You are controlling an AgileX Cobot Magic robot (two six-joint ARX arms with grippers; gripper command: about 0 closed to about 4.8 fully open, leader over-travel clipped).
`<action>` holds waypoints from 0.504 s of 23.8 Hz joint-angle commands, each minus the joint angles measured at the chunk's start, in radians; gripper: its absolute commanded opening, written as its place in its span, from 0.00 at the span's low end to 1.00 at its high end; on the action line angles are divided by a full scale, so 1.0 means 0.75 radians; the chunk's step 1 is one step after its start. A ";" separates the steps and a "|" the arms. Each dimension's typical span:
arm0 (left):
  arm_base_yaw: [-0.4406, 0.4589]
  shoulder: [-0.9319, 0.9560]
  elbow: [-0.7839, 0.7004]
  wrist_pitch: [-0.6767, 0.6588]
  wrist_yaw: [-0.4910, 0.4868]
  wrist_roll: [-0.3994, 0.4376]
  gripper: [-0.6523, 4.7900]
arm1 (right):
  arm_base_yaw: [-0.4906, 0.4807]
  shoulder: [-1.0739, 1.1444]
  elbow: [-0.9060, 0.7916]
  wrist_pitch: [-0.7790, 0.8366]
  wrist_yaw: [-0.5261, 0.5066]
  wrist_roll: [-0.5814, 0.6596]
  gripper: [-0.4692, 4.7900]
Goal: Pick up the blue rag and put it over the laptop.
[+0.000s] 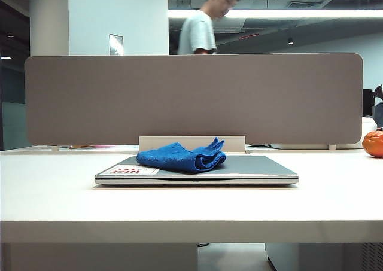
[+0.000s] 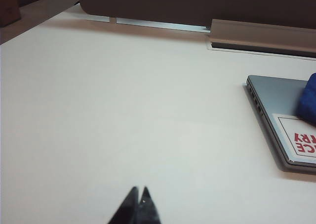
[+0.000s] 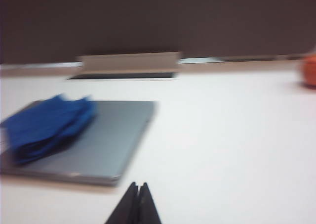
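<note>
- A closed silver-grey laptop [image 1: 239, 169] lies flat at the centre of the white table [image 1: 191, 208] in the exterior view, its front edge facing the camera.
- The blue rag [image 1: 182, 157] rests bunched and folded on the lid, covering its left-of-centre part; the right half of the lid stays bare.
- A white-and-red sticker [image 1: 128, 171] shows at the lid's front left corner, just beside the rag.
- A grey partition panel [image 1: 191, 97] stands across the back of the table, and a person in a pale T-shirt [image 1: 200, 26] is seen behind it at upper centre.
- An orange fruit [image 1: 373, 143] sits at the right edge of the frame, well apart from the laptop.
- Neither arm appears in the exterior view.
- The left gripper [image 2: 138, 197] pokes in at the lower edge of the left wrist view, its dark fingers pressed together and holding nothing, above bare table well apart from the laptop [image 2: 276, 100] at the right edge.
- The right gripper [image 3: 137, 194] shows at the lower centre of the blurred right wrist view, jaws likewise closed and empty, near the laptop's [image 3: 116, 135] front corner; the rag [image 3: 47, 122] lies at centre left.
</note>
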 commanded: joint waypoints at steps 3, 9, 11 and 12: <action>0.000 0.001 0.004 0.014 0.005 0.005 0.11 | 0.001 -0.003 -0.007 0.003 0.209 -0.016 0.08; 0.000 0.001 0.004 0.014 0.005 0.005 0.11 | 0.001 -0.003 -0.007 -0.049 0.217 -0.052 0.08; 0.000 0.001 0.004 0.014 0.005 0.005 0.11 | 0.001 -0.003 -0.007 -0.057 0.218 -0.056 0.08; 0.000 0.001 0.004 0.014 0.005 0.005 0.11 | 0.001 -0.003 -0.007 -0.066 0.223 -0.056 0.08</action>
